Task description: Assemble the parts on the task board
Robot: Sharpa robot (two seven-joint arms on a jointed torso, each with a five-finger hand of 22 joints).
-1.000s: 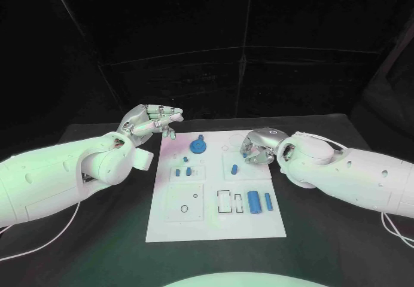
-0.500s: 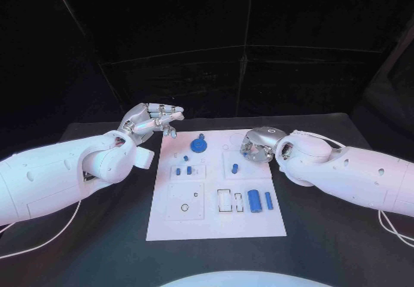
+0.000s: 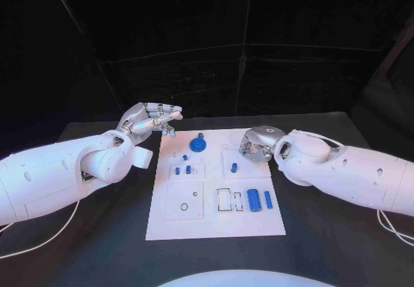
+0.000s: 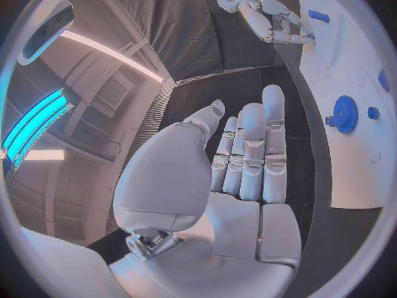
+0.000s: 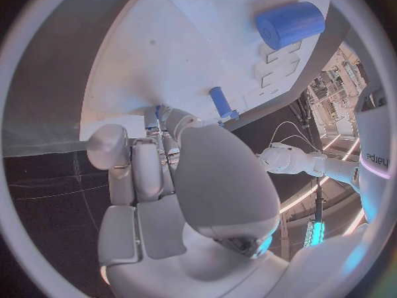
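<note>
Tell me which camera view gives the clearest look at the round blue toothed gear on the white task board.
The left wrist view: the round blue toothed gear faces the camera, teeth and hub distinct, unobstructed on the white task board. The head view shows it small, near the board's far edge. In the right wrist view I cannot make it out.

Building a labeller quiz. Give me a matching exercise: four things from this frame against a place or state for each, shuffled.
Things:
1. blue gear
2. big blue cylinder
3. left hand
4. right hand

Places or states:
A. near right part of the white board
B. above the table, off the board's far left corner
C. far part of the board
D. over the board's right edge, fingers down

Pairs: 1-C, 2-A, 3-B, 4-D
</note>
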